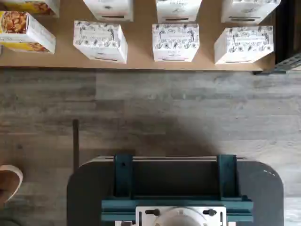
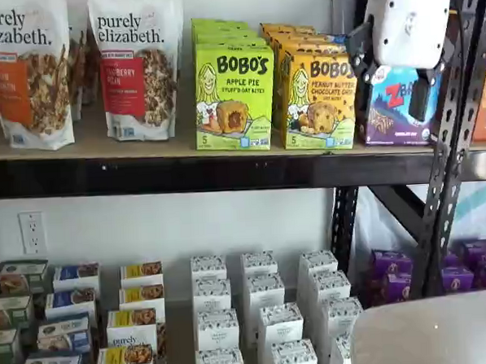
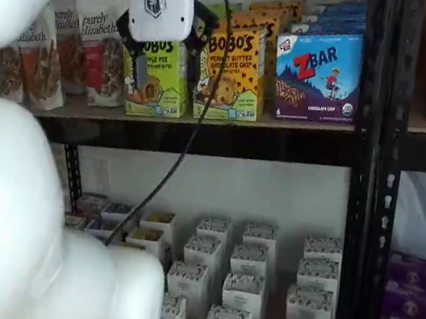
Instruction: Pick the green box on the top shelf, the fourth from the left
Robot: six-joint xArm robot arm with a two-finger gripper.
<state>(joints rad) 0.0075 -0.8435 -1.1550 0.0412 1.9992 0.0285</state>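
Observation:
The green box [image 2: 234, 97] reads "BOBO'S Apple Pie" and stands upright on the top shelf [image 2: 143, 150], with more green boxes behind it. In a shelf view the gripper partly covers it [image 3: 159, 81] on the shelf board [image 3: 227, 123]. My gripper [image 2: 390, 75] has a white body and two black fingers. It hangs in front of the top shelf, apart from the boxes and holding nothing. A gap shows between its fingers [image 3: 161, 40]. The wrist view shows neither the green box nor the gripper.
A yellow-orange Bobo's box [image 2: 316, 101] and a ZBar box [image 2: 394, 109] stand right of the green box, granola bags [image 2: 137, 65] left of it. A dark steel upright [image 2: 449, 138] stands at the right. Small white boxes [image 1: 175, 42] fill the lower level. A dark teal-bracketed mount [image 1: 174, 188] shows over the wood floor.

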